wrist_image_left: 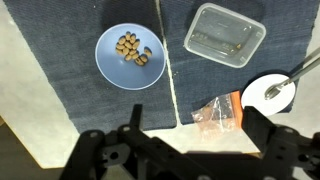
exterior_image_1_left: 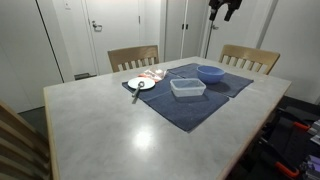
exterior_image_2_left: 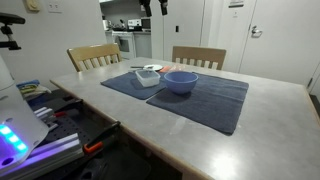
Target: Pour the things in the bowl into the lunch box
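Bowl: round, blue, upright on a dark blue mat. In an exterior view it sits toward the table's far edge, by the chairs.
Contents: a small heap of tan nuts lies in the bowl, off-centre.
Lunch box: clear, rectangular with rounded corners, open side up on the neighbouring mat. It is near the bowl but apart from it, and the seam between the two mats runs between them.
Plate: small and white, at the mat's outer edge, with a metal utensil resting across its rim.
Wrapper: crumpled, clear and orange, just beside the plate.
Gripper: hangs high above the table, well apart from every item. Its fingers are spread wide with nothing between them.
Table: pale grey top, with two wooden chairs at the far edge.
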You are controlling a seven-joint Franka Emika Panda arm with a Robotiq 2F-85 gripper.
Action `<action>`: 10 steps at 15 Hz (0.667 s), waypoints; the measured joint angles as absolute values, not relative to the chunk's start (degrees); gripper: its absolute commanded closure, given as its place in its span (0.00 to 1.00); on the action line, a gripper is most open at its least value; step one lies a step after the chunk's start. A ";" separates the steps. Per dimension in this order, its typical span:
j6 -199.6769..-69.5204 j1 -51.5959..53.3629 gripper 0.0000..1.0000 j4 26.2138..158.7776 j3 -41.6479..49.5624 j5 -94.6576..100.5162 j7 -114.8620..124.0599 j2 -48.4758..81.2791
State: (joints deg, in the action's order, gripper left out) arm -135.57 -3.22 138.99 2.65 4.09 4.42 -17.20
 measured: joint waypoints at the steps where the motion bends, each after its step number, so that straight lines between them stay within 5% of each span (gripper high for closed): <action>1: -134.89 -3.23 0.00 138.42 3.00 3.99 3.95 -16.32; 10: -133.93 -3.16 0.00 136.75 3.13 3.96 3.93 -14.59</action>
